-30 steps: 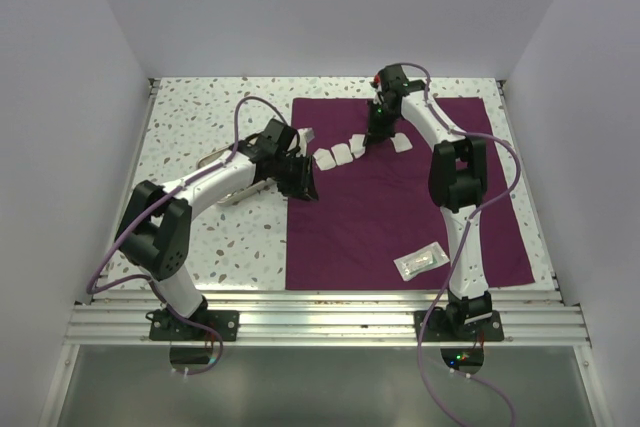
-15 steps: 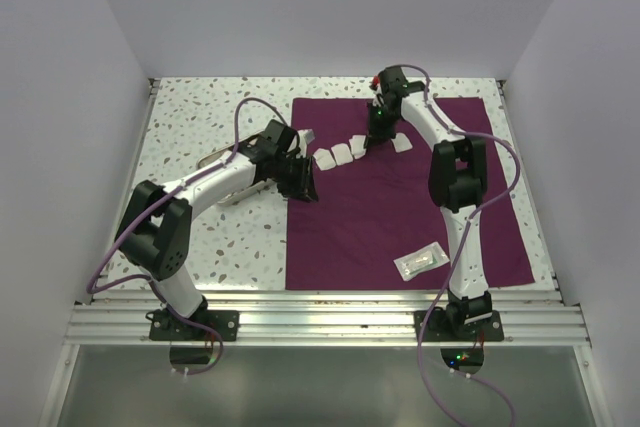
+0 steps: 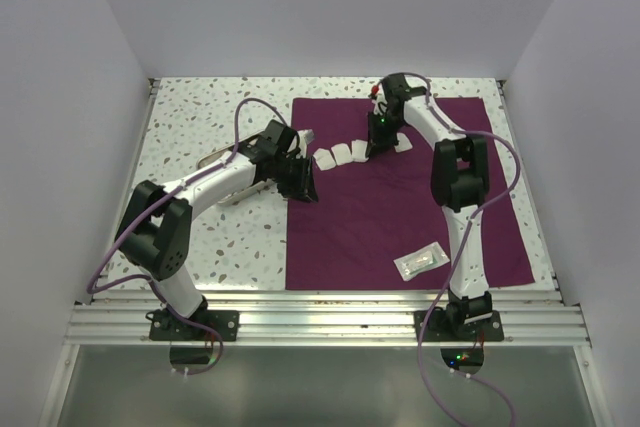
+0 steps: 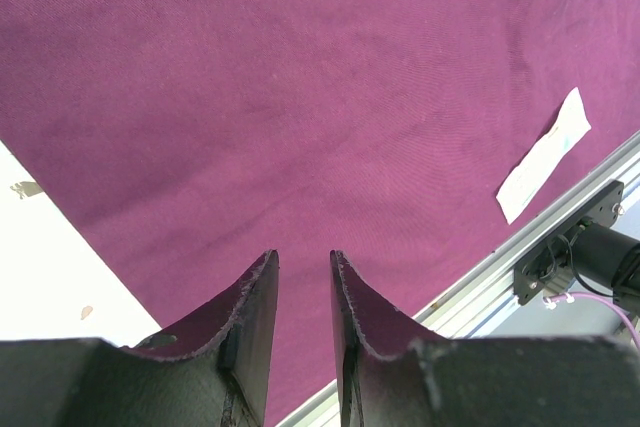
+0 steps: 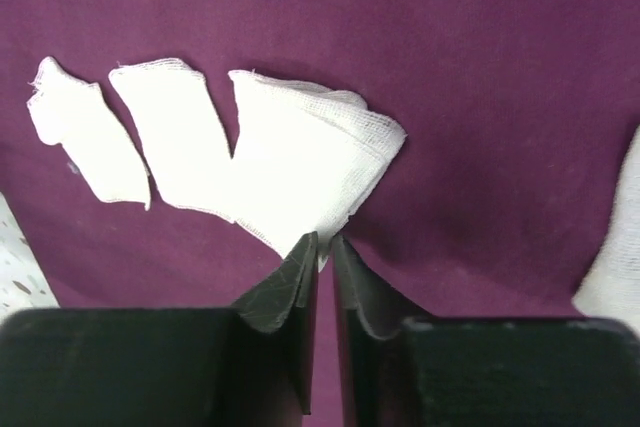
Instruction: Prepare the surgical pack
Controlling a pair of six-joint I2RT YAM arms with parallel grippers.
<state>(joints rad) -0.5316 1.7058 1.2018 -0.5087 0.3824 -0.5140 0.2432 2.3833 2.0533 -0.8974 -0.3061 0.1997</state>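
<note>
Across the right half of the speckled table (image 3: 210,107) the purple drape (image 3: 400,207) lies spread flat as one big rectangle. Toward 11 o'clock from its middle, a curved row of white gauze squares (image 3: 342,153) sits on the cloth, and one more gauze piece (image 3: 402,144) lies just at 3 o'clock of the right gripper (image 3: 377,147).

That gripper is down at the right end of the row. From its wrist camera, the right gripper (image 5: 322,247) has its fingers drawn almost together, not yet pinching, around the near corner of the largest gauze square (image 5: 300,162). Two smaller squares (image 5: 170,147) lie beside it toward 9 o'clock.

The left gripper (image 3: 303,185) sits at the drape's left edge, about 9 o'clock from the cloth's middle. Its wrist view shows the fingers (image 4: 255,297) a little apart with nothing between them, only purple cloth beyond.

A pale pouch (image 3: 420,262) rests on the drape at 6 o'clock, near the front hem.

Under the left arm, off the cloth, shows what looks like a steel tray (image 3: 212,160), mostly hidden.
</note>
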